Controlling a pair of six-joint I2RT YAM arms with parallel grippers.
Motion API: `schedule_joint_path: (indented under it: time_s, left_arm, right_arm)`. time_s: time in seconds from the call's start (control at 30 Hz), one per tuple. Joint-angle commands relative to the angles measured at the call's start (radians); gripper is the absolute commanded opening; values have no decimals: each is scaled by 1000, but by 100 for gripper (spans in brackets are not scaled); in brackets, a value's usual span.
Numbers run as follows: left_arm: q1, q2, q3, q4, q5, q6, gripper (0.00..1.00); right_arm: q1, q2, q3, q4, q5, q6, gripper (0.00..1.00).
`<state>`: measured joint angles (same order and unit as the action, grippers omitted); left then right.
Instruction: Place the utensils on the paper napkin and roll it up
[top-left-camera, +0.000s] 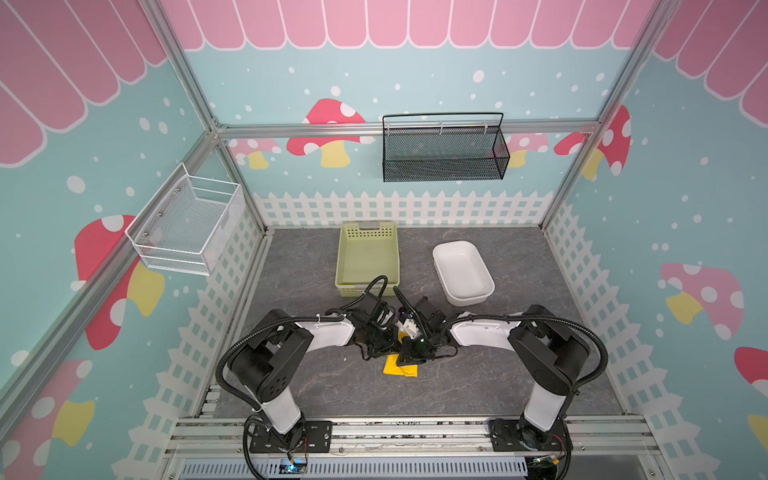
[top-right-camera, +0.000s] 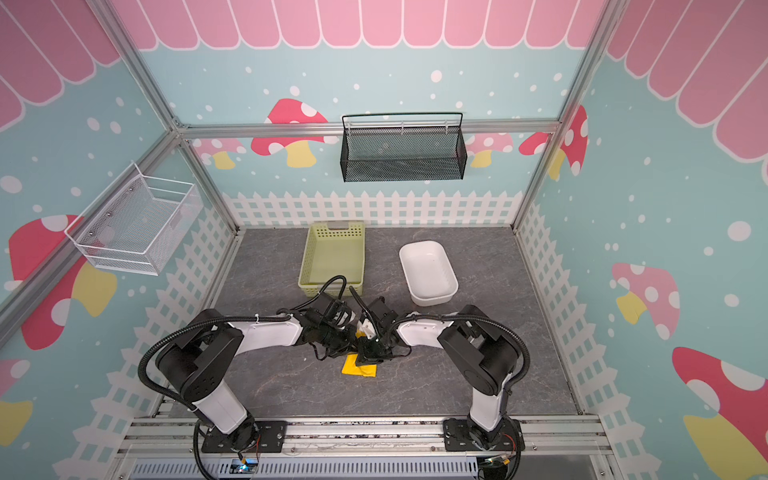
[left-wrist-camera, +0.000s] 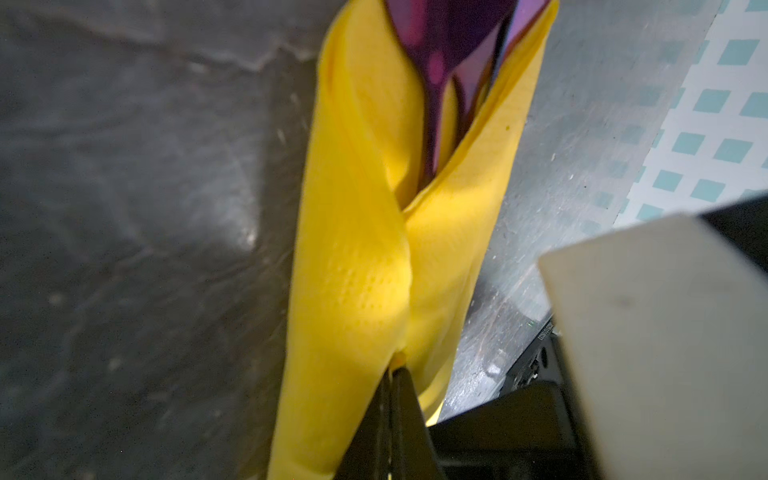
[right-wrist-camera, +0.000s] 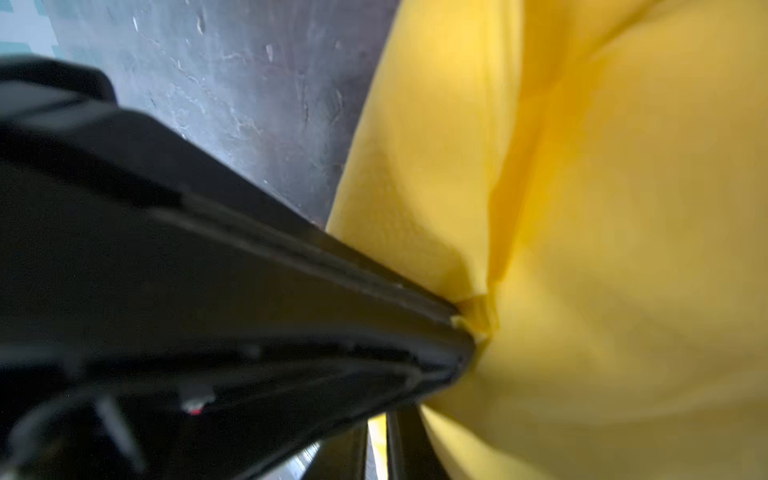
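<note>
The yellow paper napkin (left-wrist-camera: 353, 249) is folded lengthwise around the utensils (left-wrist-camera: 440, 50). Only their shiny purple heads stick out of its far end; the handles are hidden inside. In both top views the napkin (top-left-camera: 401, 368) (top-right-camera: 359, 368) lies at the table's middle, mostly under the two wrists. My left gripper (left-wrist-camera: 392, 370) is shut on a pinch of the napkin's overlapping edge. My right gripper (right-wrist-camera: 378, 449) is opening at a strip of the napkin, close beside the left fingers (right-wrist-camera: 374, 299). In a top view the two grippers (top-left-camera: 392, 349) (top-left-camera: 409, 353) nearly touch.
A pale green basket (top-left-camera: 345, 249) and a white tub (top-left-camera: 440, 249) stand behind the arms. A black mesh basket (top-left-camera: 444, 162) hangs on the back wall and a white wire basket (top-left-camera: 187, 224) on the left wall. Fence-printed walls enclose the grey table.
</note>
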<state>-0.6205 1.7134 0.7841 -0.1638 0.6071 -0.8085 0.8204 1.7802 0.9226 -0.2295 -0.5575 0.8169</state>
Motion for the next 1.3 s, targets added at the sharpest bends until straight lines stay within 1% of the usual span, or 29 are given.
schedule_joint_path:
  time_s: [0.0,0.2,0.3,0.43,0.63,0.87,1.07,1.27]
  left_arm:
    - [-5,23,-4,5,-13,-15,0]
    - [-5,32,-1,3,-11,-12,0]
    - [-4,35,3,3,-9,-11,0]
    - [-5,34,5,-5,-10,-6,0]
    - [-5,12,13,-9,-1,-13,0]
    - [-20,-29,63,-37,26,-15,0]
    - [-48,2,113,-27,49,-38,0]
    - [-68,46,124,52,66,-94,0]
  right_arm:
    - [7,-61,-29,-44,29,23,15]
    - [8,-145,-95,-21,-6,49,12]
    - [8,-148,-131,-3,-31,52,8]
    - [11,-156,-166,33,-43,66,8]
    - [11,-134,-174,26,-11,67,8]
    - [11,-129,-177,23,3,64,7]
    - [11,-130,-175,26,6,59,6]
    - [12,-149,-186,31,17,66,5]
